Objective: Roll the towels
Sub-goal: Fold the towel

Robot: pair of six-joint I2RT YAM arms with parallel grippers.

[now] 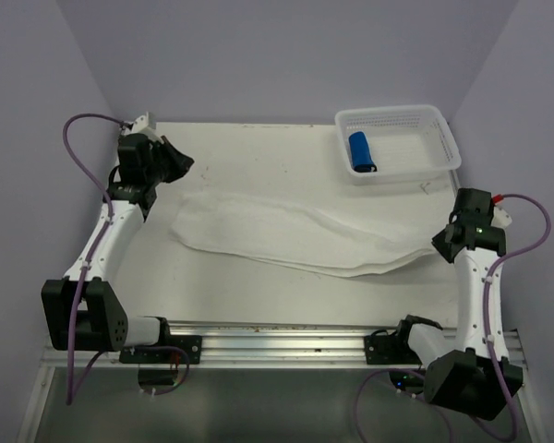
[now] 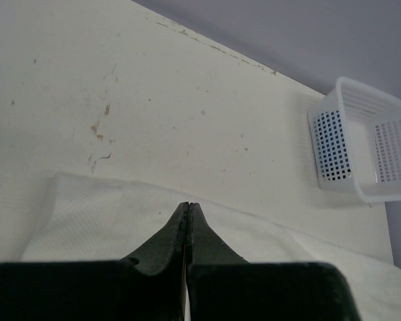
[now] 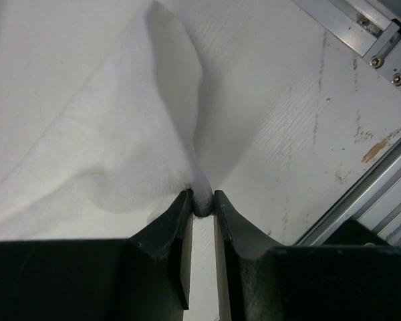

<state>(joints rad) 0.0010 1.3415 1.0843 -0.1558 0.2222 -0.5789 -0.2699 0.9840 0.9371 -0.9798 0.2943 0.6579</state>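
Right jaws pinching white towel (image 3: 107,147), left jaws pressed closed, empty, rolled blue towel (image 1: 361,150) inside basket (image 1: 415,148).

The left tool (image 2: 188,207) has its dark fingers pressed together, the tips high up by the far edge of the white towel (image 2: 87,224), which lies flat on the stained counter (image 2: 160,93). A white perforated basket (image 2: 335,146) stands at the counter's far right, apart from the towel.

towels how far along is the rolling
Done: the blue towel sits rolled in the basket. In hand: the right claw pinches one end of the white towel; the left claw is shut with nothing visibly in it. Left: the white towel lies flat, unrolled, across the table.
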